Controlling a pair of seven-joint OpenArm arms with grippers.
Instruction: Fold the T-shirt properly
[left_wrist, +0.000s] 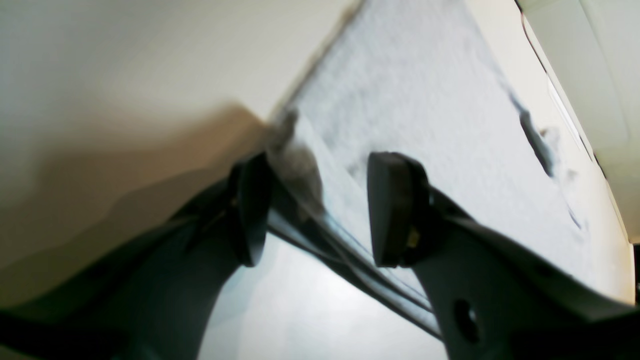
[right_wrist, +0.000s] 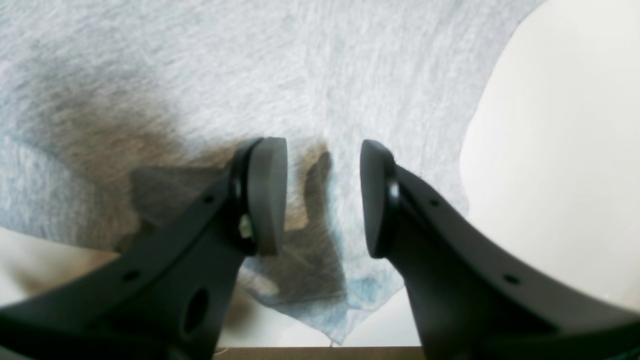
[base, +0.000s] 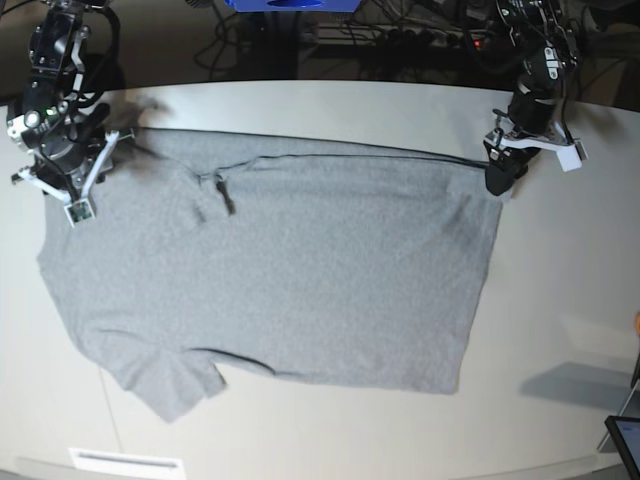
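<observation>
- The T-shirt (base: 300, 270) was heather grey, finely flecked and plain on the side facing up, with no print showing.
- The table (base: 560, 290) was off-white, a pale cream tone.
- The left gripper (left_wrist: 320, 210) and right gripper (right_wrist: 324, 197) had matte black fingers with dark grey pads.
- A blue object (base: 290, 5) sat at the far edge; its exact nature was unclear.
- Cables (base: 410, 35) behind the table looked black.

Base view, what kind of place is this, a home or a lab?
Probably a robotics lab or workshop. Two robot arms stand over a pale table with a grey T-shirt laid flat, and behind it runs a tangle of cables and a power strip.
</observation>
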